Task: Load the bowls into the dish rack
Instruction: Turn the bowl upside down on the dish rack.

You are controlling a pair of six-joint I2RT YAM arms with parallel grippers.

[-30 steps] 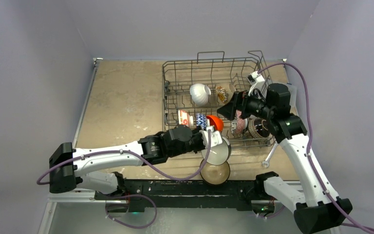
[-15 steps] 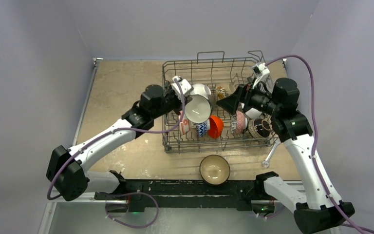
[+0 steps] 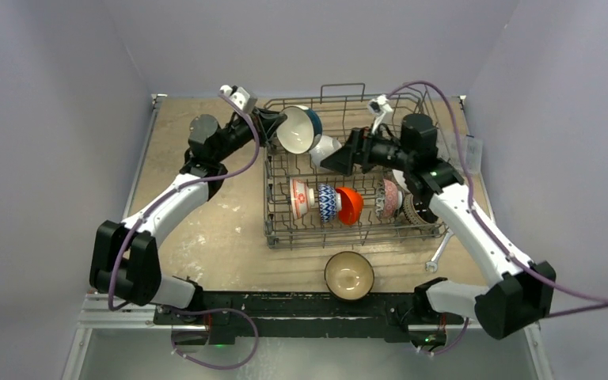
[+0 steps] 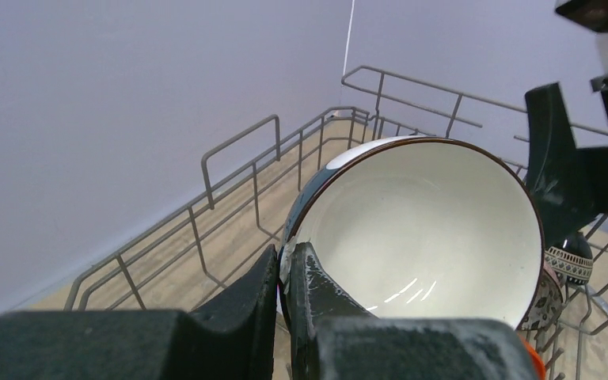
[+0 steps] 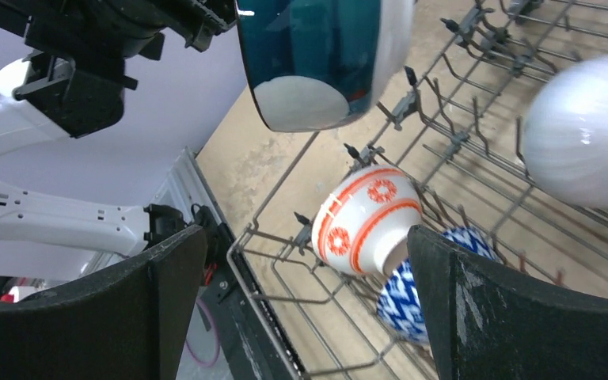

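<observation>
While the left gripper [image 3: 273, 125] pinches its rim, jaws nearly closed with one finger inside and one outside, the teal bowl [image 3: 299, 130] hangs tipped on its side above the far-left corner of the dish rack [image 3: 283, 168]. Its white inside faces that gripper and its foot points toward the rack's middle. Just beyond the foot, over the rack's far middle, the right gripper [image 3: 336, 158] points at the bowl with its jaws spread wide and nothing in them, near it but apart.

Below these two, a white bowl [image 3: 326, 149] lies on its side among the upright tines of the rack's far half. Along the near half, a red-patterned bowl [image 3: 301, 198], a blue-patterned bowl [image 3: 327, 202] and an orange-red bowl [image 3: 351, 204] stand on edge side by side. Two more patterned bowls [image 3: 390, 198] sit toward the near-right corner, partly hidden by the right arm.

Outside the rack, just before its near edge, a brown bowl [image 3: 349, 275] with a cream inside sits upright on the table. A metal tool [image 3: 439, 255] lies off the near-right corner.
</observation>
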